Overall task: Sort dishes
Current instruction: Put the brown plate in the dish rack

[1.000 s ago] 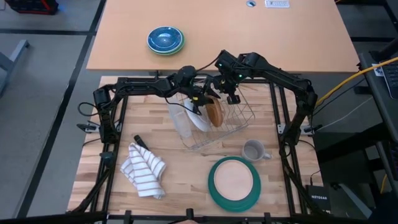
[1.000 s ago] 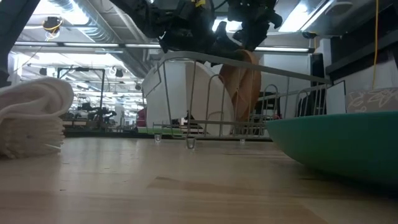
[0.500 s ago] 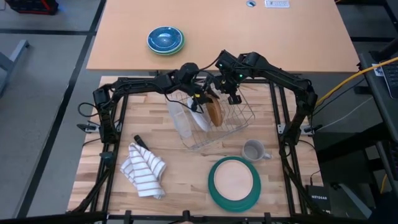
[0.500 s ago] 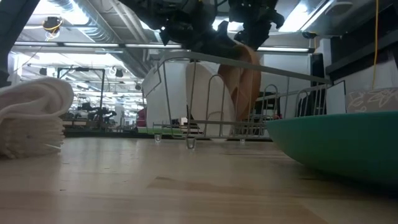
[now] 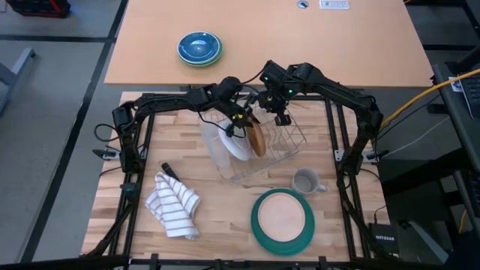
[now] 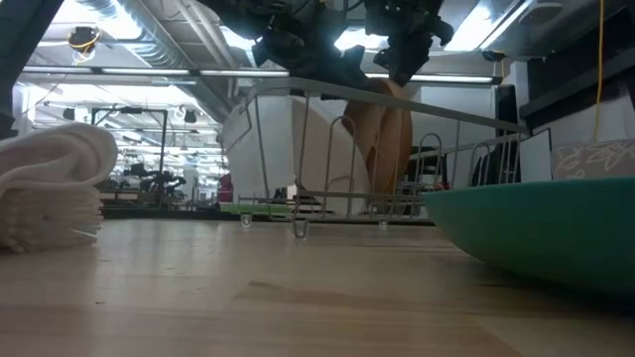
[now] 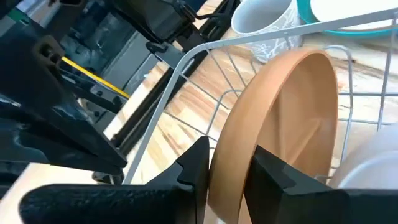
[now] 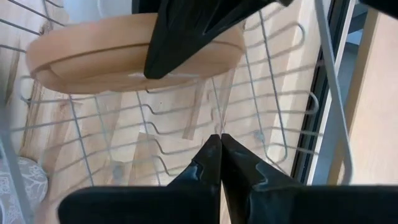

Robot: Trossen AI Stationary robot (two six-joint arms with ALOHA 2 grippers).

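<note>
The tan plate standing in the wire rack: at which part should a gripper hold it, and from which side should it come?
Grip the tan plate at its top rim, coming down from above. It stands on edge between the wires of the rack, so only the upper rim is free, and the white plate stands close beside it. The left gripper already has a finger on each face of that rim.

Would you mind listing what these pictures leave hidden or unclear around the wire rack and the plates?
- High view: the tan plate's top rim, hidden under the left gripper.
- Left wrist view: whether the fingers actually press the tan plate; its lower edge is cut off.
- Low view: the green plate is cut off at the edge, so what lies on it is unseen.
- Right wrist view: the white plate is mostly out of frame.
</note>
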